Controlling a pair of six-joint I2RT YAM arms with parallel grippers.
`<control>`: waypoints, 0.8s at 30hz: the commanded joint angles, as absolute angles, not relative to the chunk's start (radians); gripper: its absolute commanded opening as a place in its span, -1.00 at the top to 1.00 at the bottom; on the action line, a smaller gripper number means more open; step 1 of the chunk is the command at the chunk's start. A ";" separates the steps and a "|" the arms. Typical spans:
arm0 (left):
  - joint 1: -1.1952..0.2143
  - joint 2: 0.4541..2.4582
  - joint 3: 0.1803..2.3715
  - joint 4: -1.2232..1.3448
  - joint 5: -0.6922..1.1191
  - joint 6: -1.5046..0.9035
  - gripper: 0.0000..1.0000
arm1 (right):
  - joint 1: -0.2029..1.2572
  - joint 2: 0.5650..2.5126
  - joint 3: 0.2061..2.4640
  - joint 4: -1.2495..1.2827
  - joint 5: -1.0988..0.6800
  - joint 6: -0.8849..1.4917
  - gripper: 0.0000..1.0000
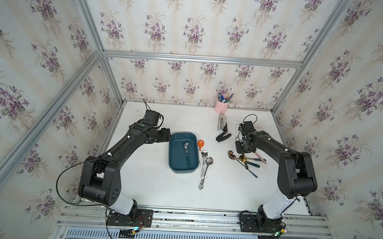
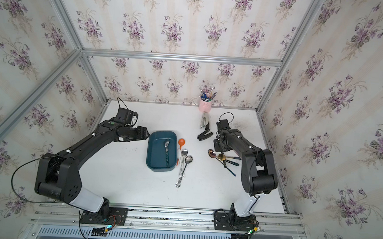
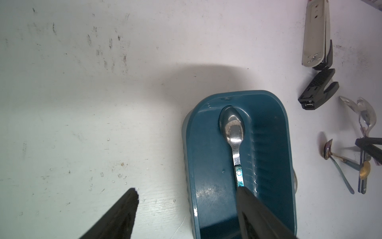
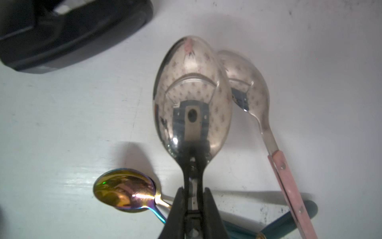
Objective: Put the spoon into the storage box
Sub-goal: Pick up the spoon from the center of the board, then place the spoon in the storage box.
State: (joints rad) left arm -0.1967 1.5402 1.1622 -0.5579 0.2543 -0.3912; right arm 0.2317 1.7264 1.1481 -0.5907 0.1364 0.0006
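Grasp step: right gripper [image 4: 193, 189] clamped on spoon [image 4: 192, 99] neck; left gripper [image 3: 187, 189] apart, empty. Next: lift, carry nine o'clock to storage box [image 1: 176, 157]

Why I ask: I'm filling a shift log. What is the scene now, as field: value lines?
box: teal, on the table between the arms
boxed spoon: lies lengthwise inside the box
left tool: open, empty, by the box
right tool: shut on the held spoon's neck
held spoon: large, steel; cannot tell if it is lifted
side spoons: two, steel, on the table beside the box
pile: several crossed spoons near the right tool
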 commanded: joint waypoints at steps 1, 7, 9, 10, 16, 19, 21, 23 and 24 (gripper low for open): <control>-0.198 1.538 1.171 -0.558 0.256 -0.377 -0.56 | 0.238 1.707 1.157 -0.611 0.090 0.021 0.87; -0.201 1.537 1.165 -0.560 0.258 -0.377 -0.57 | 0.255 1.732 1.126 -0.591 0.060 0.043 0.92; -0.201 1.532 1.162 -0.561 0.258 -0.377 -0.57 | 0.258 1.736 1.109 -0.565 0.042 0.056 0.92; -0.201 1.531 1.161 -0.561 0.258 -0.376 -0.57 | 0.258 1.739 1.101 -0.554 0.034 0.063 0.92; -0.202 1.520 1.148 -0.566 0.253 -0.372 -0.57 | 0.262 1.746 1.096 -0.517 -0.077 0.100 0.91; -0.201 1.514 1.140 -0.566 0.250 -0.371 -0.57 | 0.274 1.750 1.092 -0.493 -0.103 0.122 0.91; -0.202 1.510 1.135 -0.566 0.248 -0.371 -0.57 | 0.286 1.760 1.093 -0.487 -0.101 0.130 0.91; -0.202 1.508 1.131 -0.567 0.245 -0.368 -0.57 | 0.297 1.772 1.095 -0.486 -0.098 0.140 0.91; -0.202 1.506 1.131 -0.568 0.245 -0.367 -0.57 | 0.301 1.778 1.096 -0.485 -0.100 0.145 0.91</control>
State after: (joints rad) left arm -0.2024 1.5146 1.1332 -0.5621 0.2565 -0.3809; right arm 0.2913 1.7626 1.0935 -0.5034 -0.0784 0.1139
